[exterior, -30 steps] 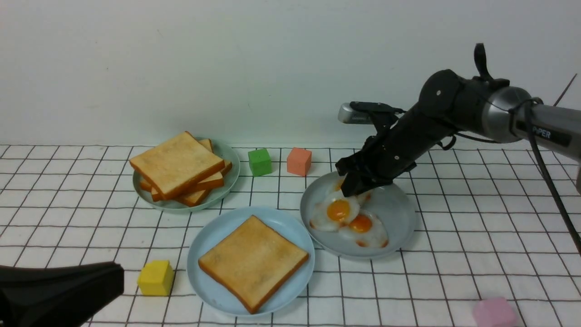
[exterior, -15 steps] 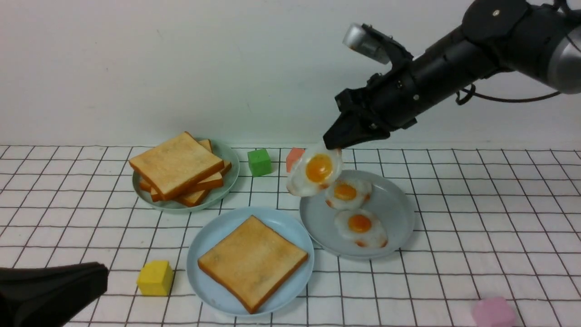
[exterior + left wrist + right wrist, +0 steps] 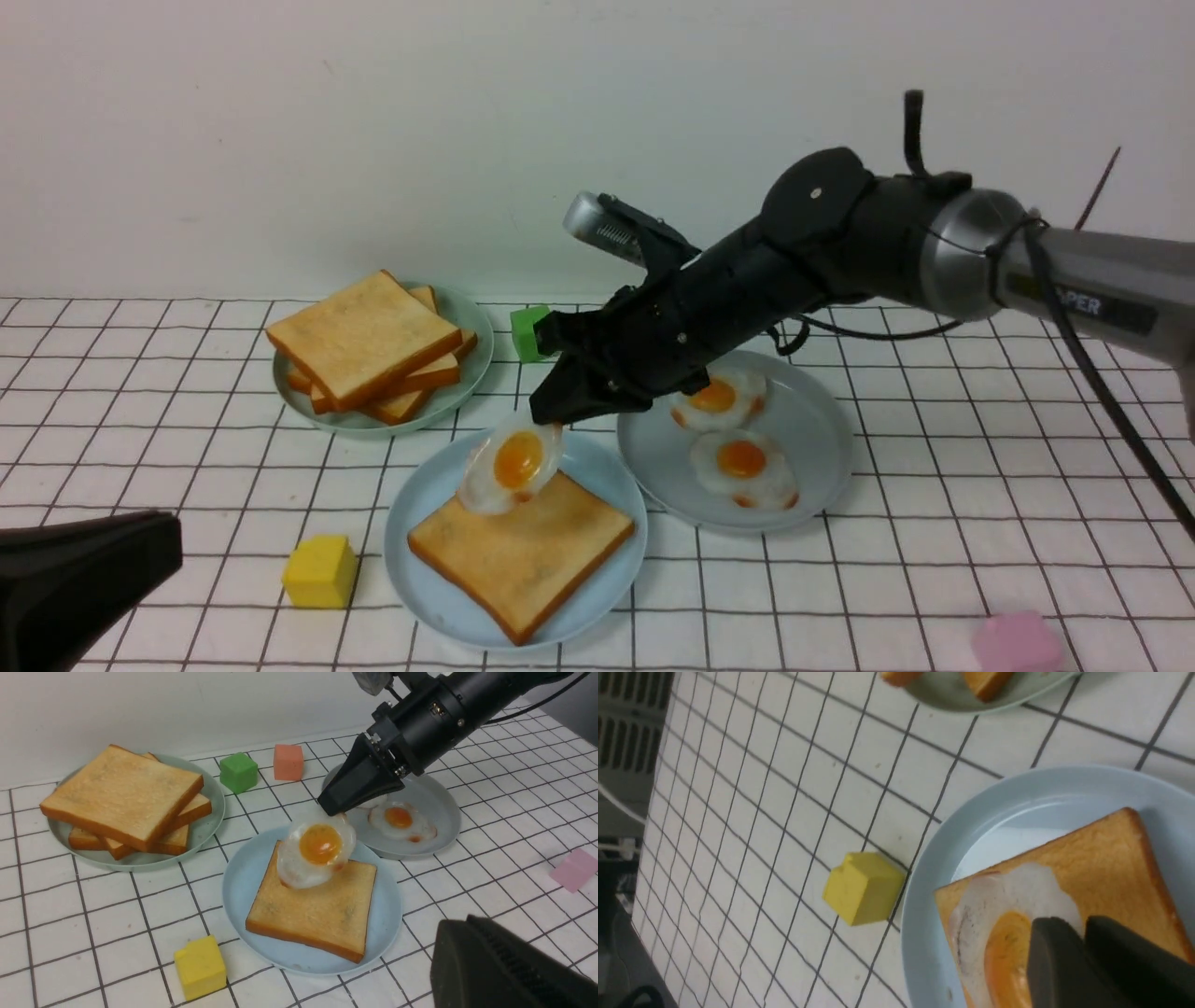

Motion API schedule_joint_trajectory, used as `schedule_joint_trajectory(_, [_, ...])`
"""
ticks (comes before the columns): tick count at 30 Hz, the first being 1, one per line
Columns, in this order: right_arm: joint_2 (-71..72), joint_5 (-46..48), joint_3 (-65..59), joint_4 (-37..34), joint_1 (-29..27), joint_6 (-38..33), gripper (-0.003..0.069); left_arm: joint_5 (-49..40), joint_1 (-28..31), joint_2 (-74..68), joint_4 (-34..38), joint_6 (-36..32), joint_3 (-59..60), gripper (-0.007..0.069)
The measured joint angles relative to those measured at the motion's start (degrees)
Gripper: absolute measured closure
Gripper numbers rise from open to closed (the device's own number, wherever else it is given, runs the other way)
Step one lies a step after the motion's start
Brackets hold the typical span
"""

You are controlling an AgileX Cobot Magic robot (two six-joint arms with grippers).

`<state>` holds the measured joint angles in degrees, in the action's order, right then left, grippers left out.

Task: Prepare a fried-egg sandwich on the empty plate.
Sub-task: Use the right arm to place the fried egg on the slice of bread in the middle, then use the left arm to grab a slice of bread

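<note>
With toast (image 3: 527, 551) on the empty plate (image 3: 428, 527), the right gripper (image 3: 553, 417) is clamped on a fried egg (image 3: 509, 462) over the toast's twelve-o'clock corner; a second toast is yet to come.

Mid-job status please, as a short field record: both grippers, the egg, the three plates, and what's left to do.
right gripper: shut on the rim of one fried egg
fried egg: hanging tilted over the far corner of the toast slice; contact unclear
sky-blue plate: holds that single toast slice
grey-blue plate: two spare eggs lying on it
pale green plate: toast stack
left gripper: shut, high at the near left, apart from the plates
left to do: lay the egg flat, add a top slice
</note>
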<state>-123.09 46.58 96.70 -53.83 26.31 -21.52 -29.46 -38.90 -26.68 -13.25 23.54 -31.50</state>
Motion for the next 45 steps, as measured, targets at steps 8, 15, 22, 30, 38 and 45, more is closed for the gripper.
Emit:
schedule_joint_trajectory(8, [-3.33, 2.15, 0.0, 0.36, 0.12, 5.8, 0.0464, -0.48, 0.0, 0.0, 0.0, 0.0, 0.0, 0.0627])
schedule_joint_trajectory(15, [-3.45, 3.92, 0.0, 6.65, 0.03, 7.02, 0.0244, -0.59, 0.0, 0.0, -0.04, 0.0, 0.0, 0.0625])
schedule_joint_trajectory(22, [6.07, 10.35, 0.0, 23.7, -2.49, 12.82, 0.0262, -2.03, 0.0, -1.6, -0.04, 0.43, 0.0, 0.0621])
schedule_joint_trajectory(30, [26.79, 21.87, -0.44, 43.91, 0.75, 20.8, 0.0531, -2.82, 0.23, -22.02, -8.16, 8.95, -5.35, 0.0638])
schedule_joint_trajectory(38, [46.57, 22.25, -11.01, 46.48, 8.76, 23.8, 0.0662, -3.29, 12.19, -46.31, -3.66, 1.8, -20.06, 0.0638])
schedule_joint_trajectory(45, [60.95, 17.54, -25.85, 47.82, 10.08, 25.66, 0.0658, -5.25, 23.6, -61.85, 13.68, -21.5, -35.52, 0.0638])
